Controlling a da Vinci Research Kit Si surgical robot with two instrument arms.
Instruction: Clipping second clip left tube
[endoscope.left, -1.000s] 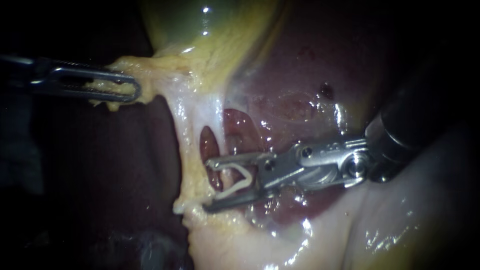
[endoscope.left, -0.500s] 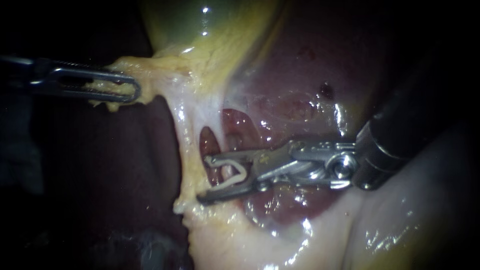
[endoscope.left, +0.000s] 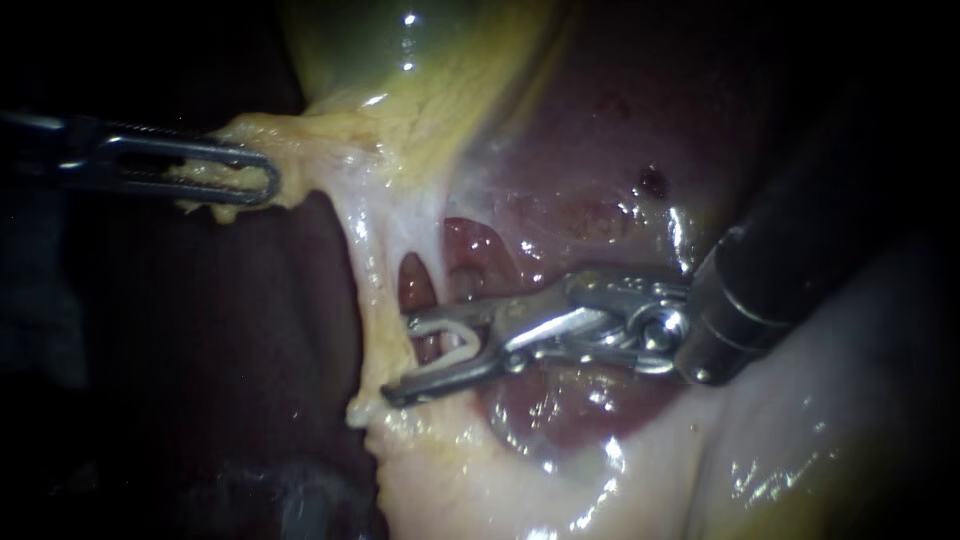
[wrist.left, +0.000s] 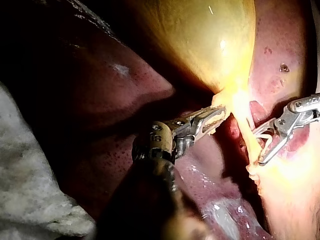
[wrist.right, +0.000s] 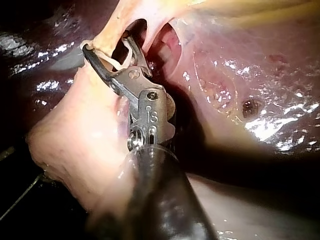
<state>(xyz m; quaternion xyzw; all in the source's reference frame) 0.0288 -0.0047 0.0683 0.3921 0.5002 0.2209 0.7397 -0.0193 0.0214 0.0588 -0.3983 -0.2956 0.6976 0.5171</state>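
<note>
Close view of a dark red liver (endoscope.left: 600, 200) with a yellow-green gallbladder (endoscope.left: 400, 50) above it. From the gallbladder's narrow end a pale yellow strand, the left tube (endoscope.left: 372, 300), runs downward, with a small window of bare liver beside it.

The left instrument (endoscope.left: 265, 180) comes in level from the left. Its hand is clenched on a flap of yellow tissue at the gallbladder's neck, holding the tube stretched.

The right instrument (endoscope.left: 400, 358) comes in from the right, its shaft slanting down and its hand bent toward the tube. Its jaws stand apart, holding a white clip (endoscope.left: 452, 338) that is open in a V. The upper jaw passes through the window and the lower jaw's tip lies against the tube. The tube seems to sit just at the mouth of the jaws, though glare makes this hard to confirm.

The clip is not yet closed on the tube, but a first clip already shows low on it. By this view, what remains is to seat the tube fully and squeeze the clip shut.
</note>
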